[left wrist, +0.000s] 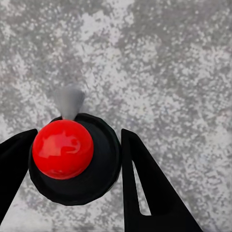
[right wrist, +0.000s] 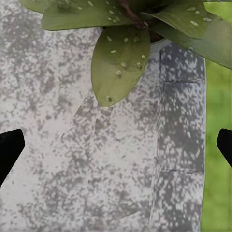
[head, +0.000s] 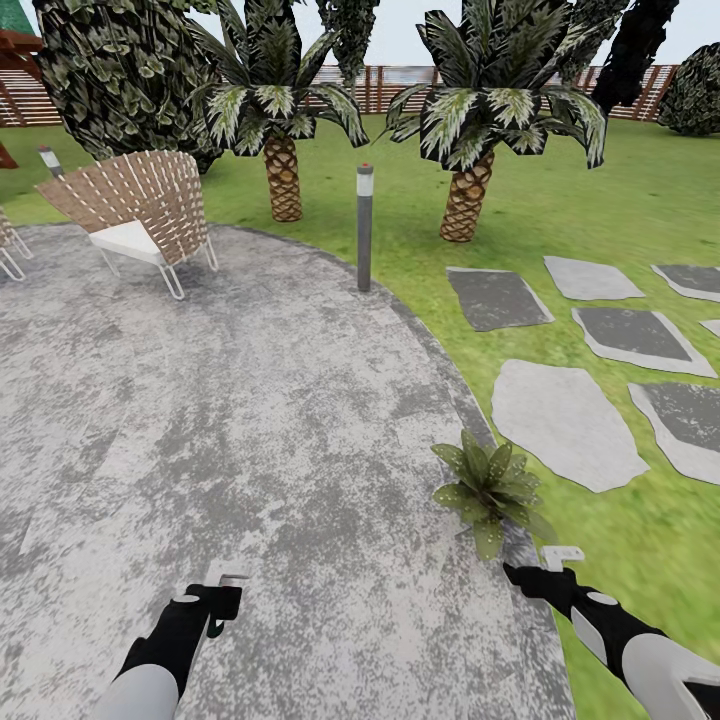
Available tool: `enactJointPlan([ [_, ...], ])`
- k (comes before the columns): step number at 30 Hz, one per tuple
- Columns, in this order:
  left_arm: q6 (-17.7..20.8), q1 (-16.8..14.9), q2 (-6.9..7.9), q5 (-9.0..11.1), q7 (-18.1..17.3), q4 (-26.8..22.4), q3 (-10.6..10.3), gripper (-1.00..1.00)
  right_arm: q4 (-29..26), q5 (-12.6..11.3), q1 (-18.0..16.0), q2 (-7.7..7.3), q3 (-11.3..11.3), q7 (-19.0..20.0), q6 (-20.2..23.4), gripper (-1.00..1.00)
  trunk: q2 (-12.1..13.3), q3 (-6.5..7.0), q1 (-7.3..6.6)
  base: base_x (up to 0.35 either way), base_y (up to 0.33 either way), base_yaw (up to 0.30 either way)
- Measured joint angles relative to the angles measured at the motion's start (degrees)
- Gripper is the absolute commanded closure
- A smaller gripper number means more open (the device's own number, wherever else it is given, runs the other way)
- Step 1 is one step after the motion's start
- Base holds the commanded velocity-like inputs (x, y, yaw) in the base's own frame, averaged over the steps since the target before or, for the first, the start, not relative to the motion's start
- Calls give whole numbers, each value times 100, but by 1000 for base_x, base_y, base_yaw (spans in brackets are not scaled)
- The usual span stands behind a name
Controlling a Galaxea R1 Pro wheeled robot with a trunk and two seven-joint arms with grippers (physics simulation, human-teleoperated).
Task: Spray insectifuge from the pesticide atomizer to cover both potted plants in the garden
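One potted plant (head: 488, 485), a low rosette of broad green leaves, stands on the paved patio's (head: 250, 420) right rim, next to the lawn. Its leaves (right wrist: 121, 63) carry pale specks in the right wrist view. Just short of the plant, my right gripper (head: 540, 568) hovers open, with its fingers (right wrist: 9, 147) wide apart over the paving. Low over the patio at the near left, my left gripper (head: 222, 592) is shut on the pesticide atomizer (left wrist: 72, 154). Seen from above, the atomizer is a dark round body with a red cap and a grey nozzle.
A grey bollard lamp (head: 365, 228) stands at the patio's far rim. A slatted chair (head: 140, 210) sits at the far left. Two palms (head: 283, 170) (head: 468, 190) grow on the lawn behind. Stepping stones (head: 565, 420) lie to the right, and a wooden fence (head: 400, 88) closes the back.
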Motion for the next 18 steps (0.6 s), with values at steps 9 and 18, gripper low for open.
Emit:
enactJointPlan([
  [9, 4, 0, 0, 0, 0, 6, 2, 100, 45, 2, -1, 7, 2, 11, 0, -100, -360, -155, 197, 0, 0, 0],
  [18, 5, 0, 0, 0, 0, 6, 2, 100, 270, 0, 0, 8, 1, -21, 0, -100, -721, -245, 395, 0, 0, 0],
])
